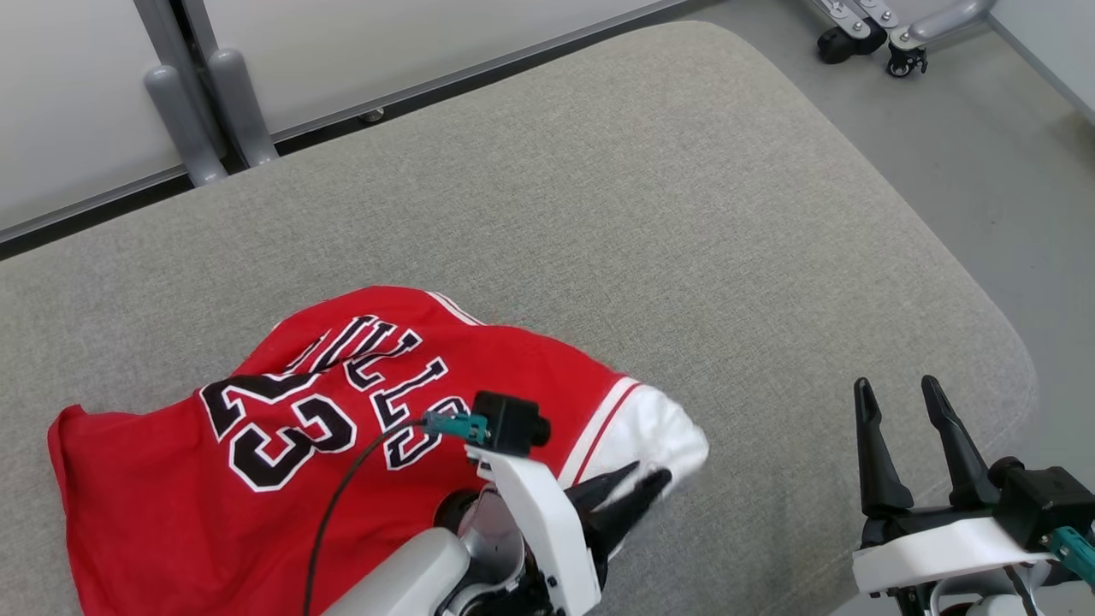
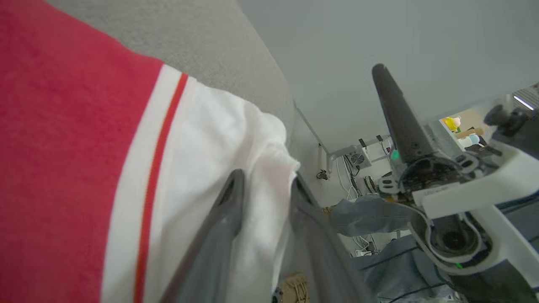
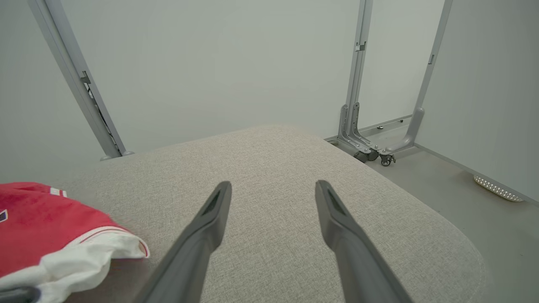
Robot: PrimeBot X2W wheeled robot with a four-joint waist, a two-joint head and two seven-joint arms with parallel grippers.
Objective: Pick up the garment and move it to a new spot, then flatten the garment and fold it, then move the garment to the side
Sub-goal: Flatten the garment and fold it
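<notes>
Pickup stage: the left gripper (image 1: 650,473), jaws narrow, lets go of the white hem of the jersey (image 1: 342,411) near the front edge of the cushion (image 1: 642,214). The right gripper (image 1: 896,385) stands wide and empty. Moving, flattening and folding remain.

Jersey (image 1: 171,479): I log red, with black numerals and lettering edged white. Toward the cushion's (image 1: 684,214) right edge its hem is white with one thin red stripe. Cushion: beige-grey, fine woven fleck. Floor (image 1: 984,154) beyond the cushion: plain grey. Left gripper (image 1: 648,475) and right gripper (image 1: 894,383): black fingers, white housings.
</notes>
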